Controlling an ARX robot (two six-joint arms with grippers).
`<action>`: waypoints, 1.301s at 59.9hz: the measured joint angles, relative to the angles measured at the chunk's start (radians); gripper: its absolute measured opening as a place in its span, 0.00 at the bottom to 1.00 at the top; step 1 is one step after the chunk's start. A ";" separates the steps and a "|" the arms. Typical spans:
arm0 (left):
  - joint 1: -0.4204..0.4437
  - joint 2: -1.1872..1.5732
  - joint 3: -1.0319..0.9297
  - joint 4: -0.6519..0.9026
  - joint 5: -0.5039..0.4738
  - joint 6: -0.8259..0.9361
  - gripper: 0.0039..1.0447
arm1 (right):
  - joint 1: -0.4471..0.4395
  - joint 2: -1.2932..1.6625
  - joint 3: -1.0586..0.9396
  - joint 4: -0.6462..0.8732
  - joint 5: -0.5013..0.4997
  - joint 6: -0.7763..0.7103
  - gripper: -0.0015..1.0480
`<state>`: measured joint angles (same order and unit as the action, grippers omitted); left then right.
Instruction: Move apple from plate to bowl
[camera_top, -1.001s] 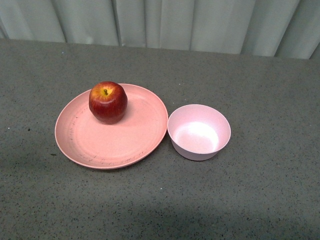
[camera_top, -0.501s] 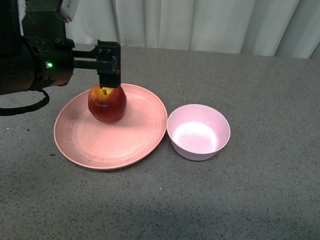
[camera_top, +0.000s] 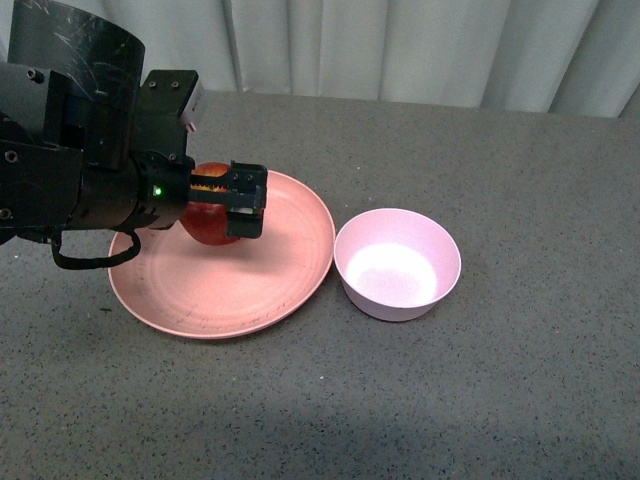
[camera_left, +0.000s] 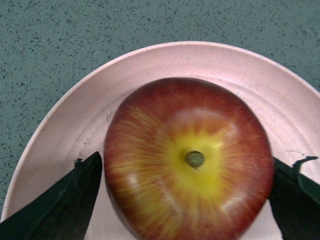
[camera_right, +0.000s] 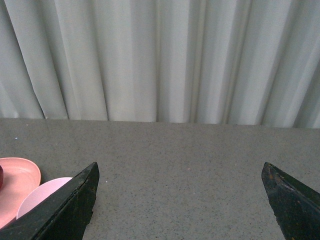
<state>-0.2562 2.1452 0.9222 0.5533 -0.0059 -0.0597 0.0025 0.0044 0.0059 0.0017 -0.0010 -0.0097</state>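
The dark-red apple (camera_top: 207, 228) with a yellow patch round its stem sits on the far left part of the salmon-pink plate (camera_top: 280, 270). My left gripper (camera_top: 225, 200) is open and lowered over the apple, one finger on each side. In the left wrist view the apple (camera_left: 190, 160) fills the gap between the black fingers (camera_left: 70, 205) of the gripper (camera_left: 186, 200), with the plate (camera_left: 200, 60) beneath. The empty pale-pink bowl (camera_top: 398, 262) stands just right of the plate. My right gripper (camera_right: 180, 205) is open and empty above bare table, out of the front view.
The grey speckled table (camera_top: 500, 400) has pale curtains (camera_top: 400, 50) along its far edge. In the right wrist view the plate (camera_right: 17, 185) and bowl (camera_right: 42, 197) show at one edge.
My left arm has come in from the left and dropped from above the apple to straddling it. The apple, plate and bowl have stayed put.
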 joint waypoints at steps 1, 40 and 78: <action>0.000 0.000 0.000 0.005 -0.002 0.002 0.85 | 0.000 0.000 0.000 0.000 0.000 0.000 0.91; -0.304 -0.179 -0.043 0.006 0.047 -0.047 0.73 | 0.000 0.000 0.000 0.000 0.000 0.000 0.91; -0.368 0.008 0.073 -0.022 0.021 -0.060 0.72 | 0.000 0.000 0.000 0.000 0.000 0.000 0.91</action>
<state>-0.6239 2.1532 0.9955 0.5316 0.0154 -0.1192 0.0025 0.0040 0.0059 0.0013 -0.0010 -0.0097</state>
